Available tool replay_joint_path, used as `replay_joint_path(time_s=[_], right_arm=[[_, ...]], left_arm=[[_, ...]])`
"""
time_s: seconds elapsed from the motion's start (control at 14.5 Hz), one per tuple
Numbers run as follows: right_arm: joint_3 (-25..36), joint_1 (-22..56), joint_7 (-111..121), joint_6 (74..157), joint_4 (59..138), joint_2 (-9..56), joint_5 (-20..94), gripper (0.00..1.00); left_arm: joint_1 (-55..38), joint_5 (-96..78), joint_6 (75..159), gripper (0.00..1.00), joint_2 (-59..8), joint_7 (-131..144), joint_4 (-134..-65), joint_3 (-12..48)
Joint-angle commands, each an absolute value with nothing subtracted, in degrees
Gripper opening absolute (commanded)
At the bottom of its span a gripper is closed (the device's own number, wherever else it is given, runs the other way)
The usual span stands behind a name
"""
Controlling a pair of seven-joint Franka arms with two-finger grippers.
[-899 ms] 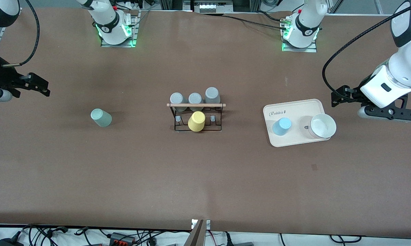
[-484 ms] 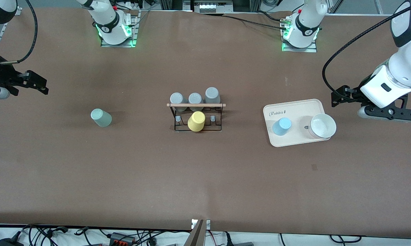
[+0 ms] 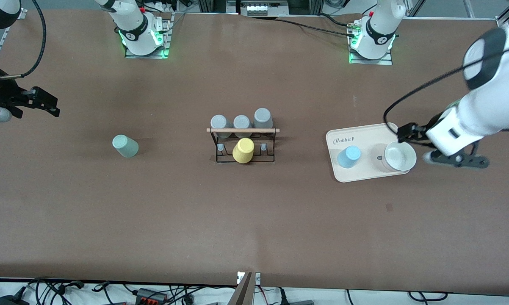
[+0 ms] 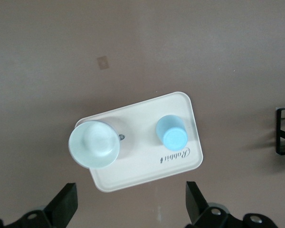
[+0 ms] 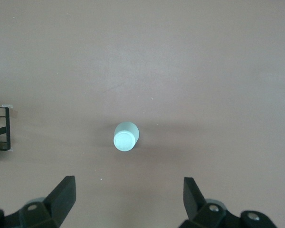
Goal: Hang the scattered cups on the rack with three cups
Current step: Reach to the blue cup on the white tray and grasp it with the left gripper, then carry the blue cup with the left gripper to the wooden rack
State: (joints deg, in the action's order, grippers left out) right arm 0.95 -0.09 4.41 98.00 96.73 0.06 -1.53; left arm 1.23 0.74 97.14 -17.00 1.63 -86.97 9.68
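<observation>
Left gripper [image 4: 128, 209] open, empty, hovers by the cream tray's [image 3: 364, 132] edge; light blue cup [image 3: 348, 156] stands rim-down on it, about 9 o'clock from the gripper in front view. Right gripper [image 5: 128, 204] waits open at table end, mint cup [image 3: 125, 145] at its 4 o'clock. Rack [image 3: 242, 144] mid-table; pegs partly hidden

A cream tray [image 3: 379, 131] with "Rabbit" written on it lies flat on the brown desk [image 3: 254, 220] at about three o'clock from the desk's middle, toward the left arm's end, and a white bowl [image 3: 400, 156] stands upright on the tray's three-o'clock end, its rim reaching past the tray's edge. Near the middle of the desk three grey cups [image 3: 241, 122] sit upside down in a row, with a yellow cup [image 3: 243, 150] upside down at six o'clock from the middle one, nearer the front camera. A small dark square mark [image 3: 389, 206] shows on the desk at six o'clock from the tray.
</observation>
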Motion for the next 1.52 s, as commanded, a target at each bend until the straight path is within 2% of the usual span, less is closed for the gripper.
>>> replay_joint_path(time_s=[0.0,0.42,0.62,0.9,1.45], right_arm=[[0.4,-0.6,3.6,97.3,97.0,-0.4,-1.7,1.00],[0.4,-0.6,3.6,97.4,96.9,-0.4,-1.5,1.00],[0.5,-0.7,3.6,97.4,96.9,-0.4,-1.4,1.00],[0.7,-0.7,3.6,97.3,96.9,-0.5,-0.6,1.00],[0.9,-1.5,4.6,96.8,96.9,-0.6,2.6,1.00]], left_arm=[[-0.1,1.3,102.5,1.00,-24.3,1.3,-85.6,10.0],[-2.4,1.4,102.9,1.00,-33.2,1.1,-86.3,10.0],[-3.9,1.4,103.2,1.00,-34.1,1.5,-88.1,9.9],[-3.7,1.3,109.2,1.00,-34.5,1.5,-93.8,10.0],[-4.5,1.3,110.0,1.00,-35.2,1.8,-96.7,10.0]])
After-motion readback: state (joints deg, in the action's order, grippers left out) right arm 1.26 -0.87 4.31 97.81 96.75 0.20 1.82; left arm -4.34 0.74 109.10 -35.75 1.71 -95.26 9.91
